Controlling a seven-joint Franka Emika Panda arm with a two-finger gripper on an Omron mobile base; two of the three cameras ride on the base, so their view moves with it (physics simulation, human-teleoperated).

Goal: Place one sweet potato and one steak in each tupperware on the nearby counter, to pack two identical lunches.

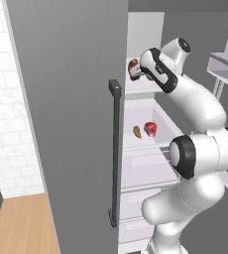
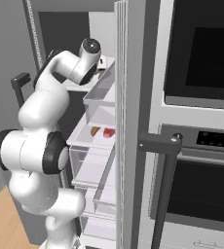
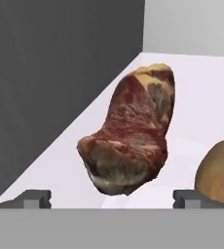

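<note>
On the white upper fridge shelf (image 3: pixel 201 97) lies a marbled red-brown steak (image 3: pixel 128 131), straight ahead of my gripper (image 3: pixel 113 198). The gripper is open, its two dark fingertips (image 3: pixel 36 198) standing either side of the steak's near end and apart from it. A brown sweet potato (image 3: pixel 218 170) lies just right of the steak. From the left base view, the gripper (image 1: pixel 137 71) reaches onto that upper shelf. One shelf lower lie a second sweet potato (image 1: pixel 137 131) and a second red steak (image 1: pixel 150 128). The tupperware and the counter are out of view.
The grey fridge door (image 1: pixel 66 124) with its dark handle (image 1: pixel 115 149) stands open to the left of the arm. The other fridge door's bins (image 2: pixel 99 97) stand close on the right. A wall oven (image 2: pixel 201 48) sits beyond.
</note>
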